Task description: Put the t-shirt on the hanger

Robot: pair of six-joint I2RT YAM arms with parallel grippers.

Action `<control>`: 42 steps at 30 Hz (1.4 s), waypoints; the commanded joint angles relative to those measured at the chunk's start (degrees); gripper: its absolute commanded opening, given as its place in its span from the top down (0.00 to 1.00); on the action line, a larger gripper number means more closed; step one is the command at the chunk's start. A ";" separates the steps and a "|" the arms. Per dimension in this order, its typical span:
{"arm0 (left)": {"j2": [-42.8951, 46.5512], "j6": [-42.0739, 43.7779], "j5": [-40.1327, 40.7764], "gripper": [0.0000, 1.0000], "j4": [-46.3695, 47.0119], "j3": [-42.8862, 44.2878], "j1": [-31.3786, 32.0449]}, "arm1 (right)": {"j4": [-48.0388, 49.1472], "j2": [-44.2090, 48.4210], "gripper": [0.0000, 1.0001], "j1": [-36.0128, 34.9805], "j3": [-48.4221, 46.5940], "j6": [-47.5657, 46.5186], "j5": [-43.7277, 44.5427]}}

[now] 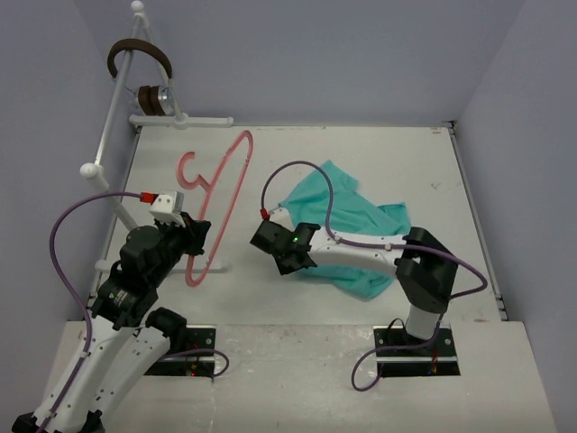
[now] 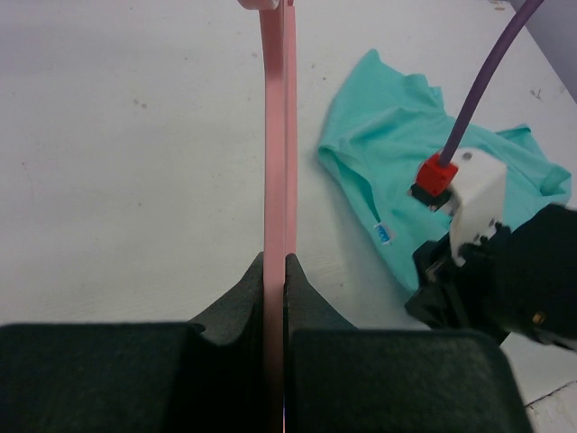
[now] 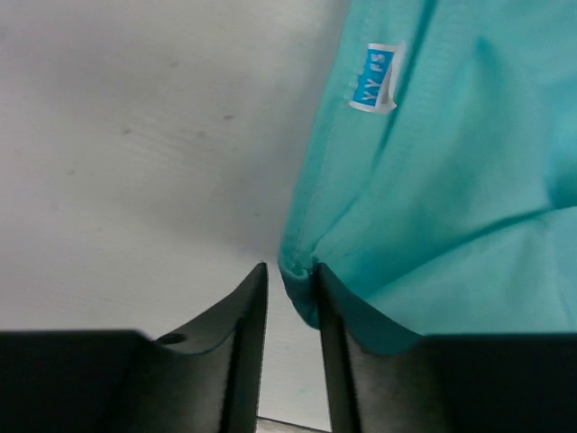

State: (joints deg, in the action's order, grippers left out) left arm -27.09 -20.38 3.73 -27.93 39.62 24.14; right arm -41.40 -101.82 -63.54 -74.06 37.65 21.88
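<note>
The teal t-shirt (image 1: 352,212) lies crumpled on the table right of centre; it also shows in the left wrist view (image 2: 397,144) and the right wrist view (image 3: 451,180). The pink hanger (image 1: 236,171) lies left of it, hook to the far left. My left gripper (image 1: 200,236) is shut on the hanger's near end (image 2: 278,135), the bar pinched between the jaws (image 2: 275,257). My right gripper (image 1: 290,262) is at the shirt's left edge. Its jaws (image 3: 290,266) stand narrowly apart around a fold of the edge. The fold touches the right finger, with a sliver of gap to the left one.
A white tubular rack (image 1: 113,108) stands at the far left with brown headphones (image 1: 137,54) hung on top; its base bar (image 1: 180,119) lies along the table's back edge. Purple cables loop over both arms. Walls close in the table.
</note>
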 commanded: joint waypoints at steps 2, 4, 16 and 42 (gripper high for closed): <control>0.20 0.49 0.11 1.00 2.94 0.02 0.12 | 6.07 -3.87 0.49 -6.83 -1.72 10.07 -4.45; 0.19 0.43 0.05 1.00 2.97 0.03 0.12 | 6.16 -1.18 0.44 -7.01 -0.87 9.14 -4.25; 0.69 0.25 0.74 1.00 2.76 0.06 0.12 | 8.05 14.66 0.31 18.87 13.81 -5.76 -7.52; 4.28 -12.41 -7.25 1.00 -7.06 3.32 0.12 | 9.63 -13.06 0.53 18.90 -13.74 -17.26 -12.00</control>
State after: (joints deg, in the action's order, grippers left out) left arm -25.78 -27.31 0.95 -33.52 41.04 24.14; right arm -31.24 -112.98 -44.60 -86.20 22.11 11.81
